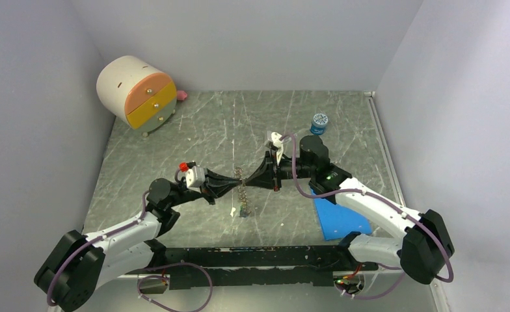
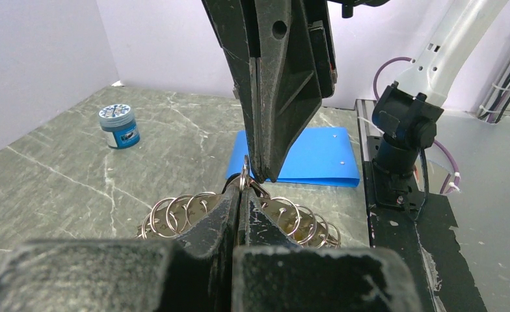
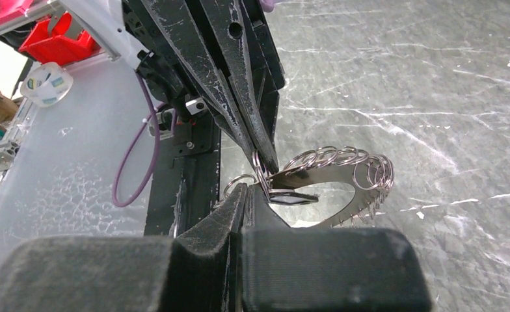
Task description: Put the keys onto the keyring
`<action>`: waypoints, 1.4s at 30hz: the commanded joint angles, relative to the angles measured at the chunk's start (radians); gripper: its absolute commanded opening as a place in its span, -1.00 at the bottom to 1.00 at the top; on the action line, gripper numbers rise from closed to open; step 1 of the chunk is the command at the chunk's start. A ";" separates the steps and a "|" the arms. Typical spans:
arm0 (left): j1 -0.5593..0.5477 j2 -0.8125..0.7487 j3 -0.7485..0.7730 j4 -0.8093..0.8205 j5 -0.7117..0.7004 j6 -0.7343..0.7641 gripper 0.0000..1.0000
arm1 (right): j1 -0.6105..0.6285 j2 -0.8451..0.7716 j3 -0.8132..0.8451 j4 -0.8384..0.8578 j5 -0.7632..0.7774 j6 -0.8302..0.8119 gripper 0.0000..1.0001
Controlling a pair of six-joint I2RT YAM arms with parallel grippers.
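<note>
Silvery keyring hangs at mid-frame in the top view, above the worktop, its long axis running up-down. Your left claw is pressed together, pinching the ring's left edge. Your right claw is pressed together too, tip against the ring from the right. You can't tell if it grips anything. Both sit equally near. One small white scrap lies just below. Blue jar, upper right: patterned lid, nothing readable.

The left tool is covering the middle of the keyring in its wrist view, and the right tool is hiding the ring's near edge in its own. From above, the small bits lying on the surface are looking too tiny to identify.
</note>
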 commanded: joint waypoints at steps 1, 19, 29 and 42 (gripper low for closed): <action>0.005 -0.022 0.023 0.076 0.009 -0.016 -0.95 | 0.003 -0.018 0.029 -0.009 0.004 -0.041 -1.00; 0.012 -0.062 0.021 0.023 0.017 -0.009 -0.95 | 0.001 -0.088 0.023 -0.001 0.065 -0.089 -0.08; 0.013 -0.058 0.020 0.037 0.030 -0.015 -0.95 | 0.001 0.012 0.084 -0.025 0.015 -0.078 -0.39; 0.013 -0.085 0.020 0.008 0.018 -0.002 -0.95 | 0.001 0.029 0.064 -0.078 0.003 -0.119 -1.00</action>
